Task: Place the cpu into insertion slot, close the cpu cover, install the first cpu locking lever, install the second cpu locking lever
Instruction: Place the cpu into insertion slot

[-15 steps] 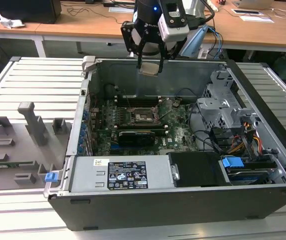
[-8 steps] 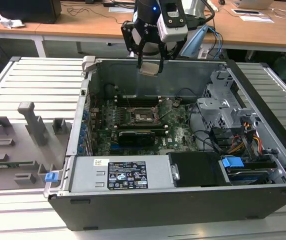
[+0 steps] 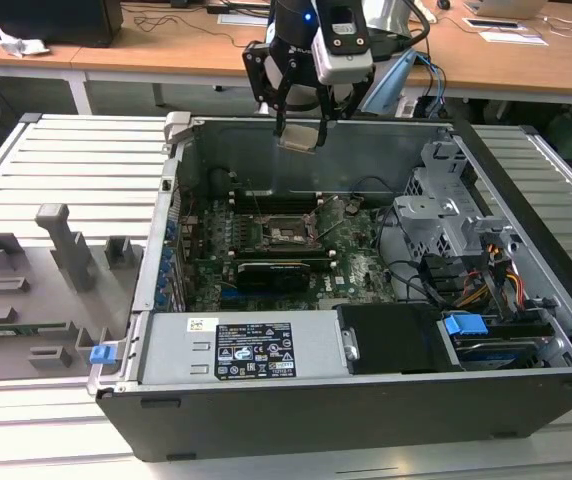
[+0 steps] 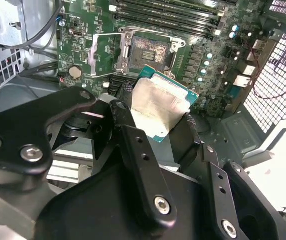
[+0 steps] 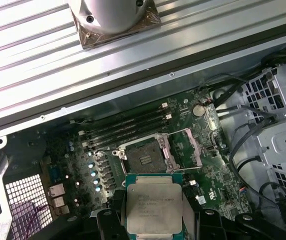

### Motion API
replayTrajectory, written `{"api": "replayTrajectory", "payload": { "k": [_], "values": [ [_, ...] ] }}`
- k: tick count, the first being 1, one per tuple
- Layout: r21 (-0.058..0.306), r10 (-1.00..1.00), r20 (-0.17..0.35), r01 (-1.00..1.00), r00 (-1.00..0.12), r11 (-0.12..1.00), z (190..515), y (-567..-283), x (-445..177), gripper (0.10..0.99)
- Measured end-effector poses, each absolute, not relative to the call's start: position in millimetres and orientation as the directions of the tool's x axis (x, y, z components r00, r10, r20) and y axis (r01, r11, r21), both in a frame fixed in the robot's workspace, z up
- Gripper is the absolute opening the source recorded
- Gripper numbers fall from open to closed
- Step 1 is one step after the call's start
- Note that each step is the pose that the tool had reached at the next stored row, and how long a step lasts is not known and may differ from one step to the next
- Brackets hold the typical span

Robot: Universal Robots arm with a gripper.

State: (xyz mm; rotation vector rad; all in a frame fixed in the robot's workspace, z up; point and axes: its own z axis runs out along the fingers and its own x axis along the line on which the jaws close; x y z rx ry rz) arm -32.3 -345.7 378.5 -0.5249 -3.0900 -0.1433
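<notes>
The gripper [image 3: 300, 122] hangs over the inside of the open computer case [image 3: 296, 415], with its two black fingers [image 4: 133, 135] clamped on opposite edges of the cpu [image 3: 299, 136]. In both wrist views the chip is held flat between them, its silver-grey top [image 5: 154, 207] facing the first wrist camera and a strip of green edge [image 4: 169, 82] showing in the second wrist view. It is well clear of the board and touches nothing but the fingers. Below it, on the green motherboard [image 3: 358, 262], the insertion slot [image 5: 144, 159] lies bare, its dark contact field framed in silvery metal. The cpu cover [image 5: 187, 149] is swung open and stands just beside the socket, its square window visible in the second wrist view [image 4: 105, 52]. Long black memory slots [image 5: 128, 125] run along the socket's other side. In the exterior view a black expansion card [image 3: 271, 272] lies nearer the camera than the socket, and a grey fixture tray [image 3: 36, 300] rests on the slatted table [image 3: 76, 150] at the exterior view's left.
</notes>
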Motion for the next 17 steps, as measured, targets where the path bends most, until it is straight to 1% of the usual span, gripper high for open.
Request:
{"api": "replayTrajectory", "payload": {
  "k": [17],
  "values": [
    [0.089,0.399,0.019,0.399,-0.917,0.913,378.4,-345.7,-32.3,0.537]
  ]
}}
